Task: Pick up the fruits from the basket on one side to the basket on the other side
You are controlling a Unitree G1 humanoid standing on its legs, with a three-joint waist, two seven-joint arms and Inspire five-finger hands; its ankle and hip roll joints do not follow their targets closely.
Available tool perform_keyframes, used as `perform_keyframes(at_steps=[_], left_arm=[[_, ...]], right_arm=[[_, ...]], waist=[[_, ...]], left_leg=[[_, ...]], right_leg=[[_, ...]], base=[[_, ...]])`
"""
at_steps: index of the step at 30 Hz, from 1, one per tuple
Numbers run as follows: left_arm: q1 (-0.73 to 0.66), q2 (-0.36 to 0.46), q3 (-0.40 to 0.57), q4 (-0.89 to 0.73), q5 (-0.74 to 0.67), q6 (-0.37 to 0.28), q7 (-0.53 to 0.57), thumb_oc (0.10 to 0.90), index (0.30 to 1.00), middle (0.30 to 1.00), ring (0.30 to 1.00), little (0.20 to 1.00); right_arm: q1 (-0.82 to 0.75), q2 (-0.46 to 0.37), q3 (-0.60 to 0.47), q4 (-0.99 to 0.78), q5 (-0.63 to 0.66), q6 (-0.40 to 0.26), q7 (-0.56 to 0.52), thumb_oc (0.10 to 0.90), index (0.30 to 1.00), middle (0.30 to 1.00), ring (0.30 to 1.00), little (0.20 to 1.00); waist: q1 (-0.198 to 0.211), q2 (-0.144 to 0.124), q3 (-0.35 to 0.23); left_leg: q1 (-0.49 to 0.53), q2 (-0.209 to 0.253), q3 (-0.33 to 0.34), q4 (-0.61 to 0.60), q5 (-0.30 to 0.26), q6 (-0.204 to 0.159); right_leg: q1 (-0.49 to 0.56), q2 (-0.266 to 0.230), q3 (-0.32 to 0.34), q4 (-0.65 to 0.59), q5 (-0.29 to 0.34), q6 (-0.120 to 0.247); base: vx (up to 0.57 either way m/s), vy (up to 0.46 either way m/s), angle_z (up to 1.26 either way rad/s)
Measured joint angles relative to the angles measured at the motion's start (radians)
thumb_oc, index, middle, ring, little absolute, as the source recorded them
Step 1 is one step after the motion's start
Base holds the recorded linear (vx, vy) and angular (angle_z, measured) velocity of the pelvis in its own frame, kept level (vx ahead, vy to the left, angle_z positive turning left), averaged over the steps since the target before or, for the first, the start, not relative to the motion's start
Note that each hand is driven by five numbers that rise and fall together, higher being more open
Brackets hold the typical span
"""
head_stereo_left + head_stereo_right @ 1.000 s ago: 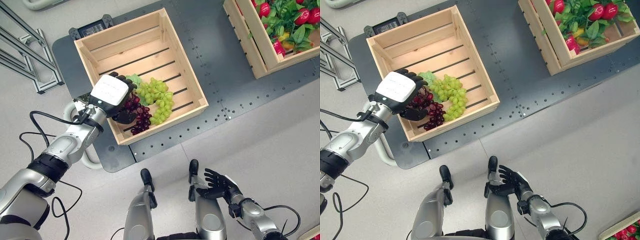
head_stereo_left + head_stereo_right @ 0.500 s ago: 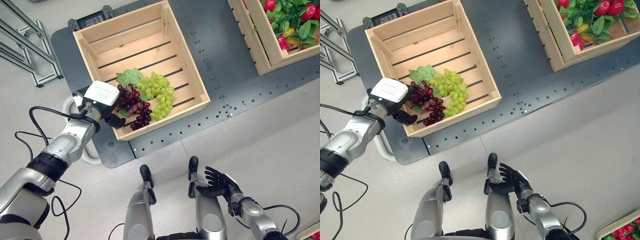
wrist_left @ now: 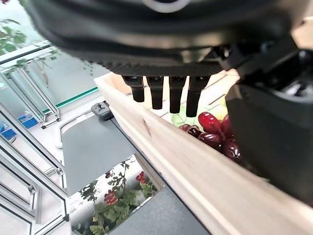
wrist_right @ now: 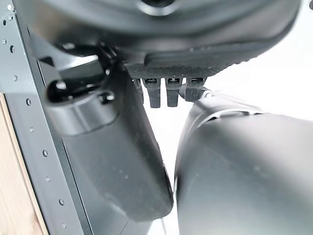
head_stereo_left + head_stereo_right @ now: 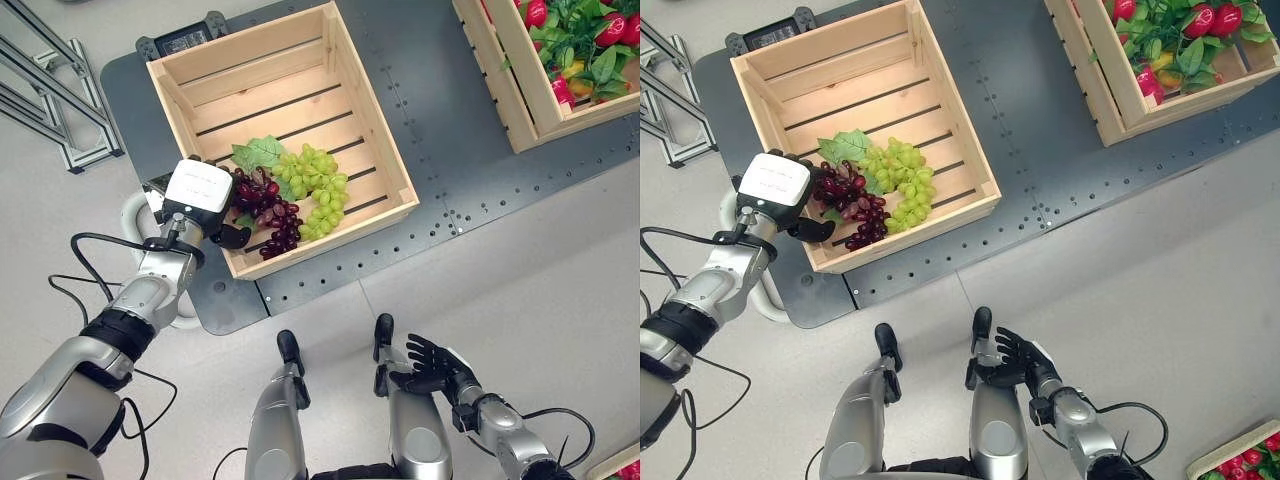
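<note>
A bunch of purple grapes [image 5: 268, 215] and a bunch of green grapes [image 5: 318, 190] with a green leaf [image 5: 258, 152] lie in the near part of the left wooden crate [image 5: 370, 110]. My left hand [image 5: 200, 192] hovers over that crate's left wall, open, its thumb beside the purple grapes and holding nothing. In the left wrist view its straight fingers [image 3: 166, 93] hang over the crate wall [image 3: 195, 171], with the purple grapes [image 3: 212, 129] just past it. My right hand [image 5: 435, 365] rests low by my leg, open and empty.
A second wooden crate [image 5: 500, 90] at the far right holds red fruits among green leaves [image 5: 590, 50]. Both crates stand on a dark grey platform [image 5: 440, 150]. A metal frame [image 5: 50, 90] stands at the far left. A tray of red fruit [image 5: 1240, 462] lies on the floor at the lower right.
My left hand has drawn back from above the purple grapes to the crate's left wall. The grapes stay lying in the crate. The right hand has not moved.
</note>
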State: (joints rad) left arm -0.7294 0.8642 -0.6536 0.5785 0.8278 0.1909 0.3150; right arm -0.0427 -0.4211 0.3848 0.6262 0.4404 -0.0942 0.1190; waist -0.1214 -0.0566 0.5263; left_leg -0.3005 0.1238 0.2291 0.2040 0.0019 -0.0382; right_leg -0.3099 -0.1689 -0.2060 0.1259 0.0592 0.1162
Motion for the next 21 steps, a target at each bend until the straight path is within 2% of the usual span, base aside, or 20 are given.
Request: perform_keyframes(at_steps=[4, 10, 21], left_arm=[[-0.007, -0.018, 0.002, 0.033, 0.001, 0.000, 0.047, 0.800, 0.900, 0.900, 0.900, 0.900], [-0.027, -0.036, -0.001, 0.087, 0.016, -0.001, 0.049, 0.800, 0.900, 0.900, 0.900, 0.900], [-0.092, -0.069, -0.062, 0.132, 0.236, 0.057, 0.036, 0.800, 0.900, 0.900, 0.900, 0.900]], right_arm=[[-0.011, 0.002, 0.019, 0.005, 0.003, 0.000, -0.007, 0.800, 0.900, 0.900, 0.900, 0.900], [-0.018, 0.005, 0.025, 0.008, 0.005, 0.000, -0.009, 0.800, 0.900, 0.900, 0.900, 0.900], [-0.054, 0.009, 0.062, 0.017, 0.040, 0.000, -0.010, 0.800, 0.900, 0.900, 0.900, 0.900]], waist=[[-0.001, -0.012, 0.002], [-0.005, -0.019, 0.003], [-0.025, -0.036, 0.003]], left_leg=[[-0.003, 0.002, 0.001, 0.001, 0.000, 0.000], [-0.008, 0.006, 0.008, 0.002, 0.000, 0.000], [-0.030, 0.017, 0.020, 0.006, -0.004, -0.006]], right_leg=[[-0.003, 0.001, 0.001, 0.000, 0.000, 0.000], [-0.010, 0.004, 0.005, 0.000, 0.001, -0.001], [-0.039, 0.015, 0.012, -0.001, 0.003, -0.007]], base=[[0.00, 0.000, 0.00], [0.00, 0.000, -0.01], [0.01, -0.009, -0.03]])
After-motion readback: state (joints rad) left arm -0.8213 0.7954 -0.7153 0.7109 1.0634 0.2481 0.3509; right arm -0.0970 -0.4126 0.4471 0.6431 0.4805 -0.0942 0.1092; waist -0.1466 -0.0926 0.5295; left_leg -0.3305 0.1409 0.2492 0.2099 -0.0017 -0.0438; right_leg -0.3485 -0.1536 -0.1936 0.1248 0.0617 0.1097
